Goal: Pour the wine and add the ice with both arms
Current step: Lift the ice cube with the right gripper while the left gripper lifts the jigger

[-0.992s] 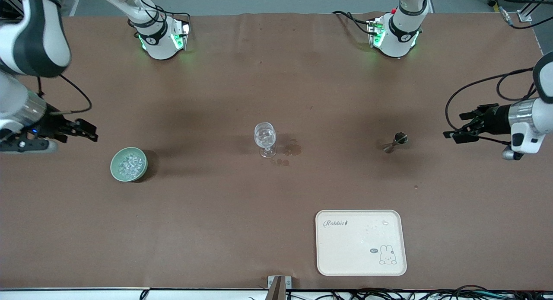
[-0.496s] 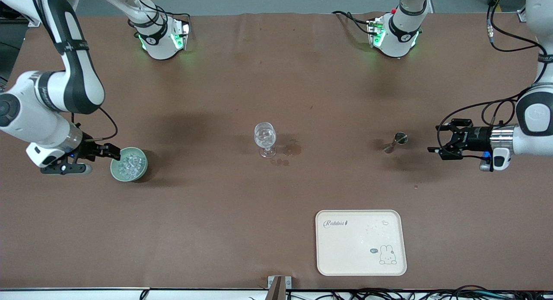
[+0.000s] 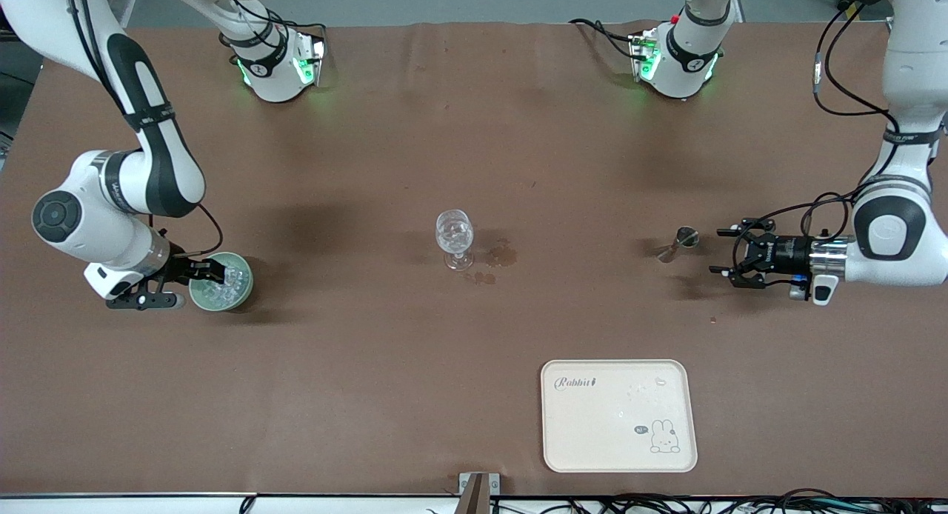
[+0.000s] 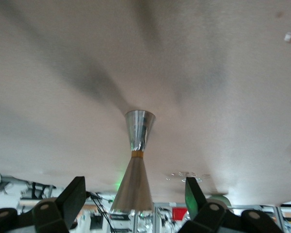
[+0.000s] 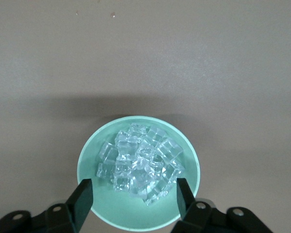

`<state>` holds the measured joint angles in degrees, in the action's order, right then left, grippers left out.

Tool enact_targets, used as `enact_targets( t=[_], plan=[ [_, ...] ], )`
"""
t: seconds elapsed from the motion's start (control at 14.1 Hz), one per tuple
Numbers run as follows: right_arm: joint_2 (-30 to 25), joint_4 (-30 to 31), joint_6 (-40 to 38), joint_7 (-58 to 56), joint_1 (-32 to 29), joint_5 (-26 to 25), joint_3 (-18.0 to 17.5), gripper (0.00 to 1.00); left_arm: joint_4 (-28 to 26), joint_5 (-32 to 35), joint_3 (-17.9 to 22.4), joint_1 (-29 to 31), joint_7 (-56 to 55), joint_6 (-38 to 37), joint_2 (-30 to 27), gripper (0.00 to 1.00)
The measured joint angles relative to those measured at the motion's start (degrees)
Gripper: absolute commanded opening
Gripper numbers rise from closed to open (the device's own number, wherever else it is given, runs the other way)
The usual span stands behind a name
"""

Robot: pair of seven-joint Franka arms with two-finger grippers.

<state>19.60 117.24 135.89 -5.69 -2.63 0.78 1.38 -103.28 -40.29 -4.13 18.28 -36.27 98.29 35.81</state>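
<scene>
The ice (image 5: 139, 162), slippery and light, lies in the green bowl (image 3: 238, 295) near the desk's right-arm edge, the right gripper (image 3: 211, 272) over it with jaws apart, best pinching one cube by flat sides, while the left gripper (image 3: 729, 259), also apart, approaches the jigger (image 3: 678, 244).

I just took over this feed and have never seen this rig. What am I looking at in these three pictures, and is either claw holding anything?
Two white robot arms work at a brown table. The wide picture looks down from across the table; the other two come from cameras on each arm's wrist.

The right gripper hangs open over a green bowl of ice, holding nothing. The left gripper, also open and holding nothing, is low beside a metal measuring cup, lined up with it.

A wine glass stands mid-table by some stains. A cream tray lies nearer the wide camera.
</scene>
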Motion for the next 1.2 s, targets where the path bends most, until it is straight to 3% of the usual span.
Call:
enact_targets(
  t=[0.78, 0.99, 1.2],
  plan=[
    [4.0, 1.0, 4.8, 0.0, -0.1, 0.0, 0.1, 0.54, 0.1, -2.2, -3.4, -0.5, 0.6, -1.9, 5.9, 0.64],
    [4.6, 1.1, 4.9, 0.0, -0.1, 0.0, 0.1, 0.43, 0.1, -2.2, -3.3, -0.3, 2.1, -1.9, 6.7, 0.52],
    [4.7, 1.3, 4.9, 0.0, -0.1, 0.0, 0.1, 0.16, 0.1, -2.2, -3.3, -0.3, 2.5, -1.9, 7.0, 0.42]
  ],
)
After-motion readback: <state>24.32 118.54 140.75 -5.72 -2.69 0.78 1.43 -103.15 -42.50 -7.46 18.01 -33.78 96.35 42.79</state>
